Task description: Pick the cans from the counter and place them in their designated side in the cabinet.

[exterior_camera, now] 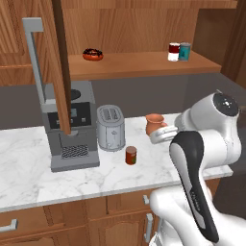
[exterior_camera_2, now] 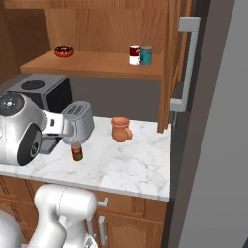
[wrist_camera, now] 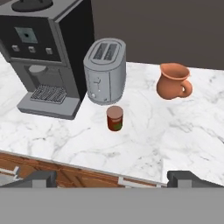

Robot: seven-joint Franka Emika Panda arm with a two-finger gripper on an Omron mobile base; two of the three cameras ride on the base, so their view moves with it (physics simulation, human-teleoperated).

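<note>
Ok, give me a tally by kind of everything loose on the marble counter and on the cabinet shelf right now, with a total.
Cans: 3 (reddish-brown can on the counter; white can with dark red bands and teal-blue can on the shelf)
Terracotta mugs: 1
Silver toasters: 1
Grey-and-black coffee machines: 1
Chocolate-glazed doughnuts: 1 on the shelf
Total: 7
</note>
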